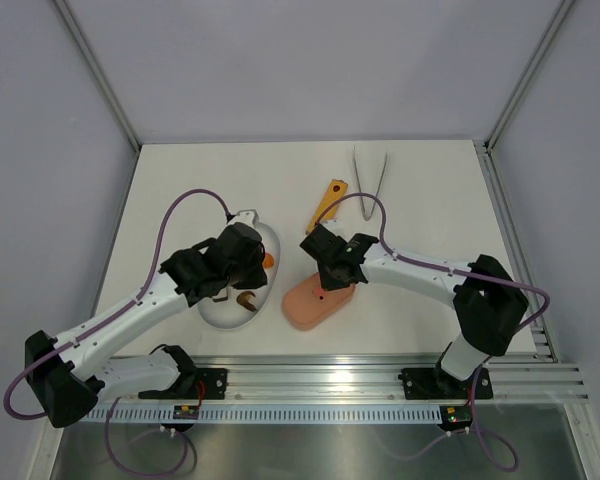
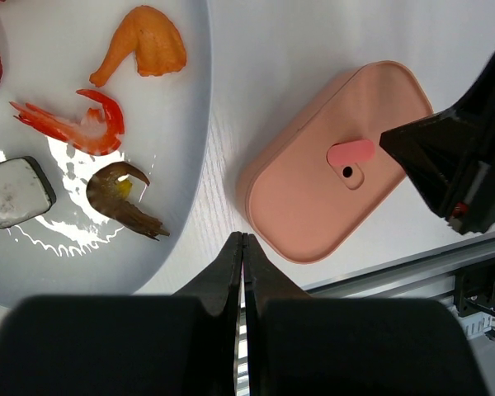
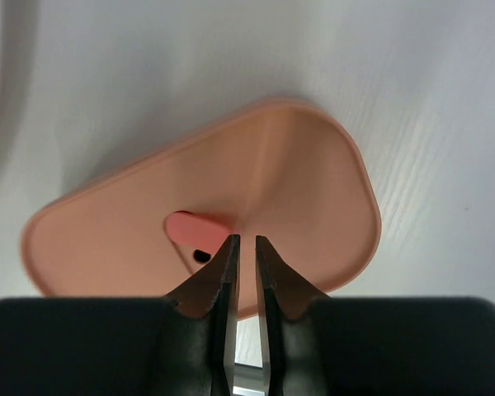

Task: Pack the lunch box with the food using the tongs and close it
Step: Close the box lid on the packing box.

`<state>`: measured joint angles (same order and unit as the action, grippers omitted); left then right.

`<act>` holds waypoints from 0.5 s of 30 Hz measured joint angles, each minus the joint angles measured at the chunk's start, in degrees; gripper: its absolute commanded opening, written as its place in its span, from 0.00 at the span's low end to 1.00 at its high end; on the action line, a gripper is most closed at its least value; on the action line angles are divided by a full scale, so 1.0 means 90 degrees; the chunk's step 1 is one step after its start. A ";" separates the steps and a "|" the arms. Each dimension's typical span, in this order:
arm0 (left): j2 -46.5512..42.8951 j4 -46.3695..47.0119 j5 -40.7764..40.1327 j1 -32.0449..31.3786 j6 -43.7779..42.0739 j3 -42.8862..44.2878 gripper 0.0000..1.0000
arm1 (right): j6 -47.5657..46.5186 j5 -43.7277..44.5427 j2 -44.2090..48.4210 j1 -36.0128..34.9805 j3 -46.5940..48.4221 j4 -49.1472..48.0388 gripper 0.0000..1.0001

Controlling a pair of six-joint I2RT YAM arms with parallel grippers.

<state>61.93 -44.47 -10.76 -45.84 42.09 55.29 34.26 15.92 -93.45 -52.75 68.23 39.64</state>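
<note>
Where lunch box (image 1: 310,308) nears table (image 1: 430,200) front edge, plate (image 1: 218,318) just beside

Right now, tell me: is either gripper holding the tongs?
No, the tongs lie alone on the far part of the table.

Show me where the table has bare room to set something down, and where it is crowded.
Bare: the far-left corner of the white table, behind the white oval plate and left of the yellow-orange flat bar; also the strip right of the silvery metal tongs. Crowded: the middle, where plate, salmon-pink lidded lunch box, left arm and right arm meet.
</note>
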 measured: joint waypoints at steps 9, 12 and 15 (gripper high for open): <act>-0.0002 0.0034 0.0000 0.0000 0.0002 -0.0080 0.00 | 0.0277 -0.0199 -0.0260 0.0005 -0.0364 -0.0418 0.21; -0.0002 0.0027 -0.0005 0.0002 0.0002 -0.0080 0.00 | 0.0296 -0.0180 -0.0141 0.0005 -0.0311 -0.0180 0.22; -0.0002 0.0032 -0.0005 0.0007 0.0002 -0.0080 0.00 | 0.0279 -0.0049 0.0107 0.0005 -0.0034 0.0129 0.22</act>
<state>61.91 -44.18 -10.81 -45.78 42.11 54.57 36.77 15.49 -92.49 -52.71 67.92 40.80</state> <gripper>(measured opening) 0.002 0.213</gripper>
